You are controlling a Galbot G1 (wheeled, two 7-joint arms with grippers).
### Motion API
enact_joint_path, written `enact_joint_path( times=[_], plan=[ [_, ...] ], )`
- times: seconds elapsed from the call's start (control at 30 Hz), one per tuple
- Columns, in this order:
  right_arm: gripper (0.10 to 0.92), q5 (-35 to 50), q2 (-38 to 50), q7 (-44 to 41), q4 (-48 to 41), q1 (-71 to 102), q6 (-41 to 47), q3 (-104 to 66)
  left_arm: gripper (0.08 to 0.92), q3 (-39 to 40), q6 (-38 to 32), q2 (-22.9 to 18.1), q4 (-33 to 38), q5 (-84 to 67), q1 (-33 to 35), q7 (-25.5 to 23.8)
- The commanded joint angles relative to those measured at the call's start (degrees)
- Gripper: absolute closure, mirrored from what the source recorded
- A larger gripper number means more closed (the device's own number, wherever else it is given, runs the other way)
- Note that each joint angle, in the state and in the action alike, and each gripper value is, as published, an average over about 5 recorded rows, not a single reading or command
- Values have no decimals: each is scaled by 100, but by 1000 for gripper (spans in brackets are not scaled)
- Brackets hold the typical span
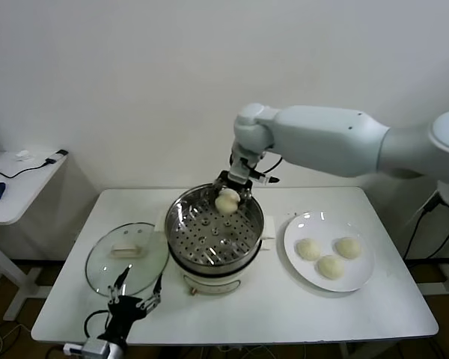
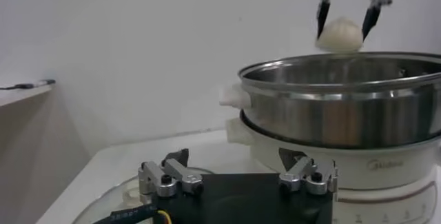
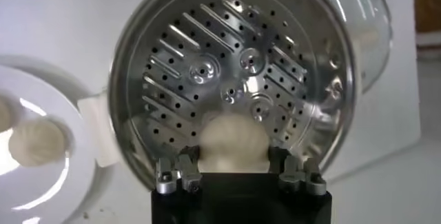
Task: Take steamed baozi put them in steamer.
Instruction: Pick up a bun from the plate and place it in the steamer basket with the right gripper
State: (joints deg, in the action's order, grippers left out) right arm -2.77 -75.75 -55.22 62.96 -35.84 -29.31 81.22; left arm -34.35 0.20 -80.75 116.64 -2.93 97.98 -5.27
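Note:
One steamed baozi [image 1: 227,200] hangs over the far side of the steamer [image 1: 181,211], just above its rim, with my right gripper [image 1: 228,194] shut on it. In the right wrist view the bun [image 3: 233,141] sits between the fingers above the perforated tray [image 3: 227,60]. The left wrist view shows that bun [image 2: 339,36] clear above the steel pot [image 2: 344,101]. Three more baozi [image 1: 330,266] lie on the white plate [image 1: 359,283] to the right of the steamer. My left gripper [image 1: 138,288] is open and empty, low at the table's front left.
A round glass lid [image 1: 127,258] lies flat to the left of the steamer, right beyond the left gripper. A white side table [image 1: 15,187] with a mouse and cables stands at the far left. A wall runs behind the table.

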Motion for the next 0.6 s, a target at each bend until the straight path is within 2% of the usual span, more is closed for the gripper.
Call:
enact_joint_path(
  times=[0.03, 0.43, 0.6],
  plan=[
    [355, -1269, -495, 293, -1255, 917, -920, -512, 177, -19, -9, 12, -21, 2, -23, 6],
    [353, -1171, -966, 329, -2324, 1288, -1257, -804, 177, -41, -29, 42, -138, -21, -141, 89],
    [250, -715, -949, 180, -2295, 1168, -1357, -769, 177, -59, -19, 53, -130, -37, -161, 93]
  ],
)
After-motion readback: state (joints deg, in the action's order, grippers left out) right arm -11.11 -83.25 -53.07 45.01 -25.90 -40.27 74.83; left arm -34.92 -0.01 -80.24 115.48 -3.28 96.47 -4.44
